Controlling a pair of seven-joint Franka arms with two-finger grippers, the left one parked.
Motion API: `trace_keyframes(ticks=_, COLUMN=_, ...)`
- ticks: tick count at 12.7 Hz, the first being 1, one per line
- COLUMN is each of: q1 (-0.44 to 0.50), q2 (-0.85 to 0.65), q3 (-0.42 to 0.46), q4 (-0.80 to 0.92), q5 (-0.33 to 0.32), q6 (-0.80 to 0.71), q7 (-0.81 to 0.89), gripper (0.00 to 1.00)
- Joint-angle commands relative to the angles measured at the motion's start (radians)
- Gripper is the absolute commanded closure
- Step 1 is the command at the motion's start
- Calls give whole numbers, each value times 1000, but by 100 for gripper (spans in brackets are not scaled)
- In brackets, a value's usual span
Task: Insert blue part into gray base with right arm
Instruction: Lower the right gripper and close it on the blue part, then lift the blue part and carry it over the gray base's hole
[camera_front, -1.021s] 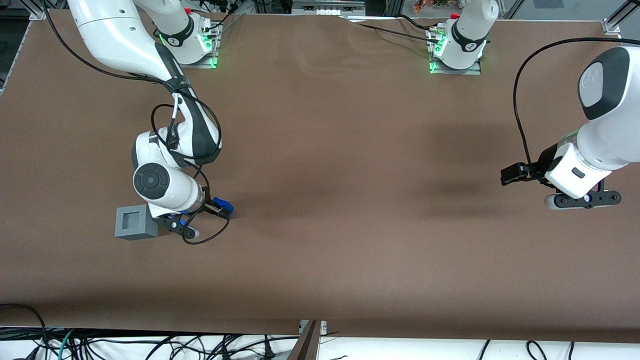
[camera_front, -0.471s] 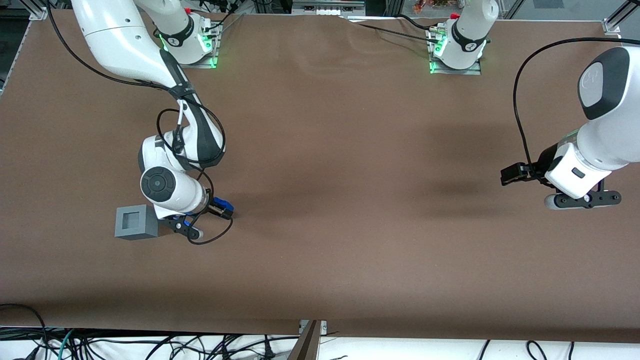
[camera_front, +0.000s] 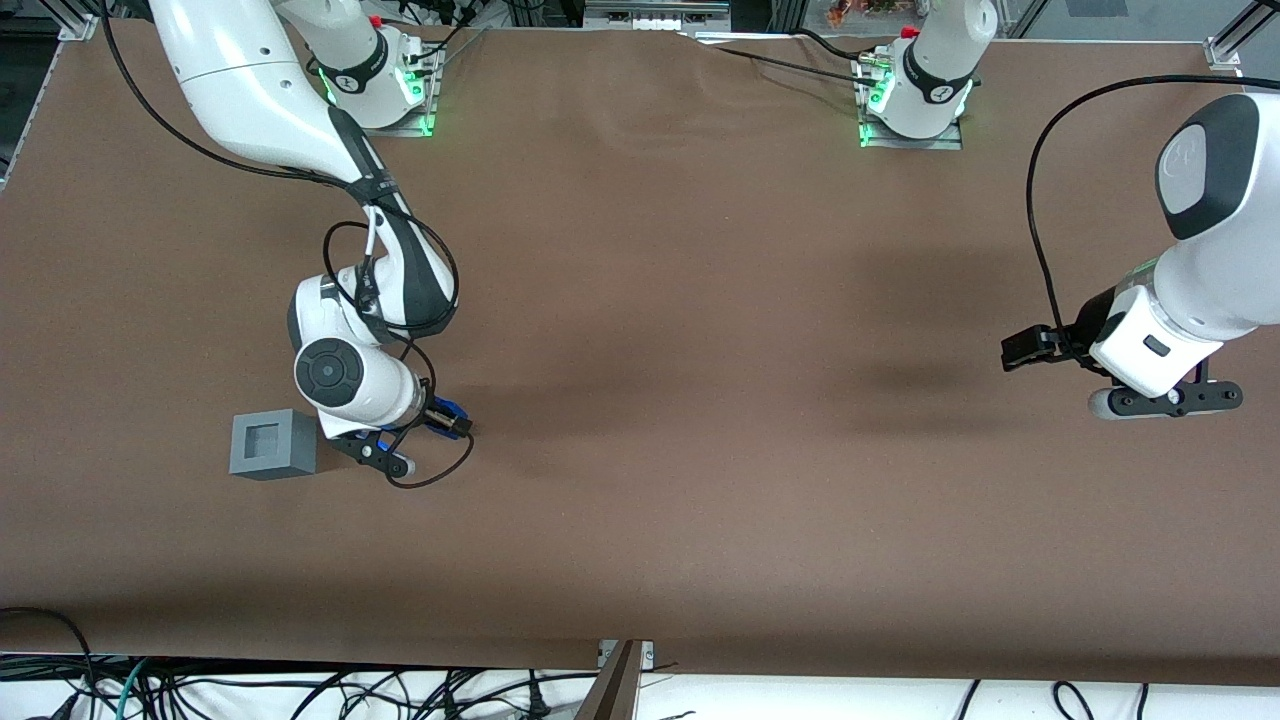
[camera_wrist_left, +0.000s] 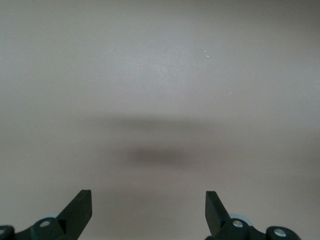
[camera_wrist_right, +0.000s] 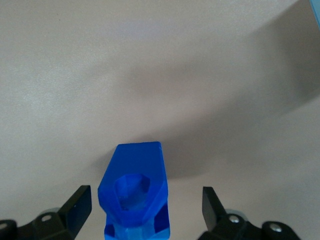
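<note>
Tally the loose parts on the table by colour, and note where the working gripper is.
Blue: 1, the blue part
Gray: 1, the gray base
Total: 2
The gripper is open, straddling the blue part beside the gray base.

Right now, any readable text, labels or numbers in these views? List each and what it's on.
None readable.
gray base: no markings visible.
blue part: plain, no text.
gripper, open around the blue part, beside the gray base: no label.
Round marks on the arm bases' black collars: too small to read.
</note>
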Motion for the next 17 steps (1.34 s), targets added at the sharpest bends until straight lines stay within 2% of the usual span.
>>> trace_keyframes(ticks=1, q1=5, q2=-5, q3=-2, q4=-13, q5=10, q6=15, q7=11, gripper=22)
trace_keyframes(ticks=3, q1=5, q2=-5, q3=-1, q4=-10, q5=11, q6=14, q7=11, gripper=59)
trace_keyframes(ticks=4, q1=5, q2=-5, q3=-1, q4=-7, q5=8, q6=14, q7=5, gripper=71)
trace_keyframes(ticks=5, q1=5, q2=-9, q3=-1, q4=-5, q5=4, q6=14, q7=-6, gripper=76)
trace_keyframes(ticks=9, q1=-15, q2=-78, q3=-24, q4=55, q5=-16, q6=-64, q7=-200, gripper=76)
trace_keyframes(ticks=10, q1=-16, q2=-112, q3=-53, q4=55, q5=-31, q6=-90, q7=-283, gripper=76)
trace_keyframes(ticks=14, q1=-18, q2=-184, q3=-192, q4=55, q5=-27, q6=-208, q7=-600, gripper=76)
trace_keyframes(ticks=17, q1=-42, q2=-189, q3=-255, q4=52, q5=-19, q6=-230, q7=-786, gripper=76)
